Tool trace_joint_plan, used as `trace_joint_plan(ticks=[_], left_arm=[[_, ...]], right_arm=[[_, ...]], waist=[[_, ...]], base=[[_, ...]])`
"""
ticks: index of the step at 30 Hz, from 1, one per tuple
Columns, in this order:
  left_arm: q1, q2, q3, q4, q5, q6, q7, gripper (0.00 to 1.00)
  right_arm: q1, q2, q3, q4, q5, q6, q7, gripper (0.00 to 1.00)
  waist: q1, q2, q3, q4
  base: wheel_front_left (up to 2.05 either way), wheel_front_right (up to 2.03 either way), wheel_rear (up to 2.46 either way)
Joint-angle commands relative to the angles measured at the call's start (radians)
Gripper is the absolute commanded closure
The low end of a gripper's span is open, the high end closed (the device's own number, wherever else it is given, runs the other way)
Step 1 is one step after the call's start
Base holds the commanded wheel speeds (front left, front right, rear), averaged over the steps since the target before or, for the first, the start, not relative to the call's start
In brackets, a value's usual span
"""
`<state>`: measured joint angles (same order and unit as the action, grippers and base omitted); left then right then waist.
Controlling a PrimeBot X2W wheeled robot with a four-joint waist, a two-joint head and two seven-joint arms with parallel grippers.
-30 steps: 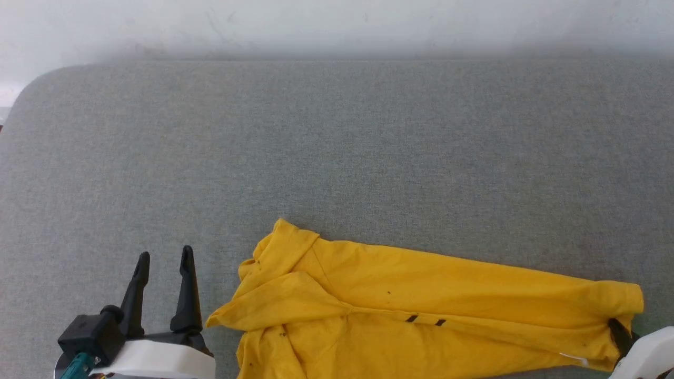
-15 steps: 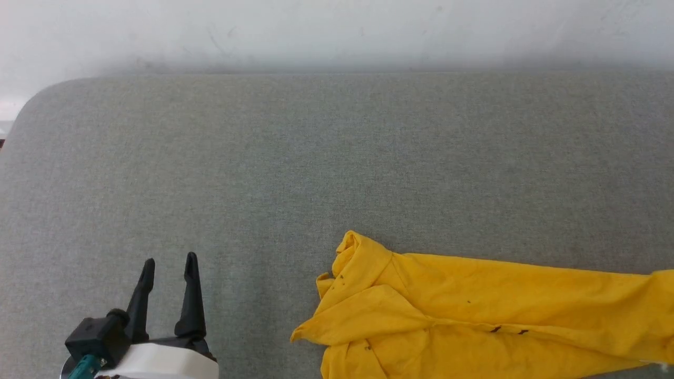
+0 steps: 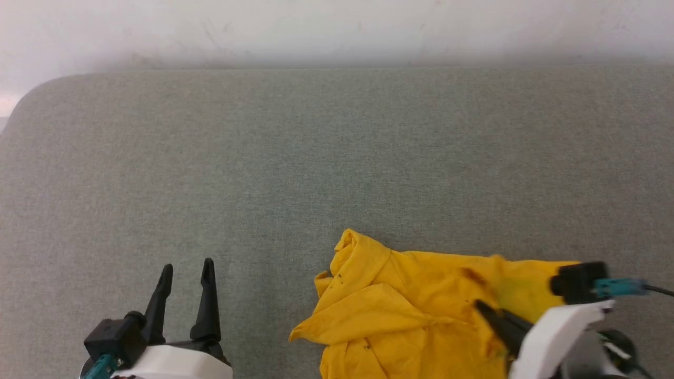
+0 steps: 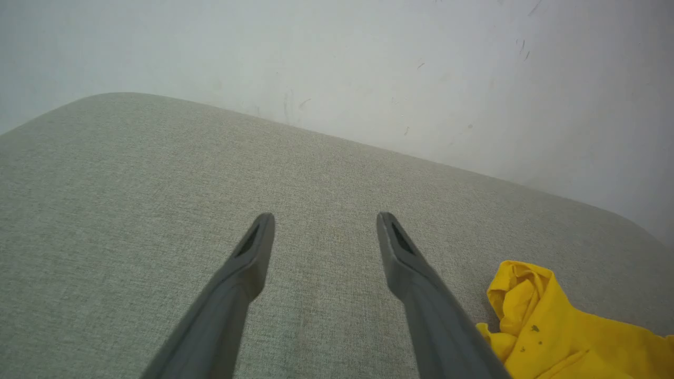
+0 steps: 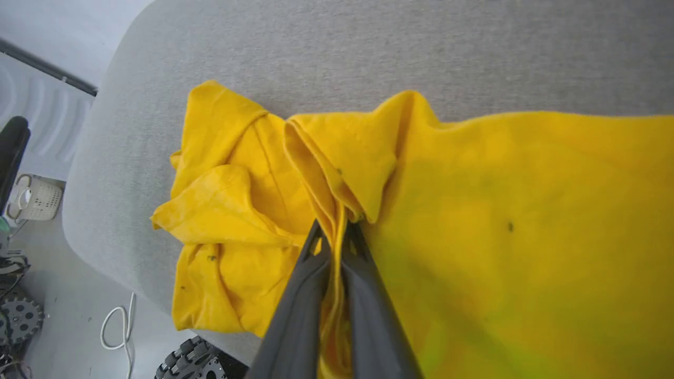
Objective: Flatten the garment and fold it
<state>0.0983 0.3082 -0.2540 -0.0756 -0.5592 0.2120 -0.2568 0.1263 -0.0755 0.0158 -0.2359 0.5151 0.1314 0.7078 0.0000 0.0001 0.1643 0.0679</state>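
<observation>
The garment [image 3: 400, 305], a bright yellow T-shirt, lies crumpled on the grey padded table [image 3: 316, 158] at the front right, its print hidden in the folds. My right gripper [image 3: 482, 306] reaches in from the lower right and is shut on a yellow fold of it; the right wrist view shows the garment [image 5: 474, 210] pinched between my right gripper [image 5: 334, 231] and doubled over itself. My left gripper [image 3: 187, 266] stands open at the front left, apart from the cloth. In the left wrist view my left gripper [image 4: 325, 217] hovers over bare table, the garment [image 4: 547, 326] at the lower right.
A pale wall [image 3: 337, 26] runs behind the table. The table's rounded left corner [image 3: 31, 100] is at the back. Below the table edge the right wrist view shows a white cable [image 5: 116, 326], a black toothed wheel [image 5: 195, 360] and a white basket [image 5: 34, 197] on the floor.
My right gripper has carried the garment's right end leftwards over its middle, so the cloth is bunched shorter. The head camera stayed nearly still. My left gripper stays open.
</observation>
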Motion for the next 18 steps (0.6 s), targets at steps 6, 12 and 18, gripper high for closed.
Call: trace_joint_plan(ticks=[6, 12, 18], left_arm=[[-0.040, -0.019, -0.005, 0.020, -0.009, -0.015, -0.004, 0.00], [-0.059, -0.036, -0.008, 0.037, -0.010, -0.025, -0.004, 0.00], [-0.071, -0.053, -0.014, 0.055, -0.006, -0.035, -0.005, 0.00]], right_arm=[[-0.086, 0.021, 0.185, -0.030, 0.024, -0.001, -0.001, 1.00], [-0.173, 0.024, 0.302, 0.025, 0.017, -0.001, -0.018, 1.00], [-0.237, 0.025, 0.375, 0.117, 0.014, -0.001, -0.051, 1.00]], waist=[[0.0000, -0.0001, 0.029, 0.040], [0.0000, -0.0001, 0.048, 0.075], [0.0000, -0.0001, 0.055, 0.099]], base=[[0.00, 0.00, 0.00], [0.00, 0.00, 0.00], [0.00, 0.00, 0.00]])
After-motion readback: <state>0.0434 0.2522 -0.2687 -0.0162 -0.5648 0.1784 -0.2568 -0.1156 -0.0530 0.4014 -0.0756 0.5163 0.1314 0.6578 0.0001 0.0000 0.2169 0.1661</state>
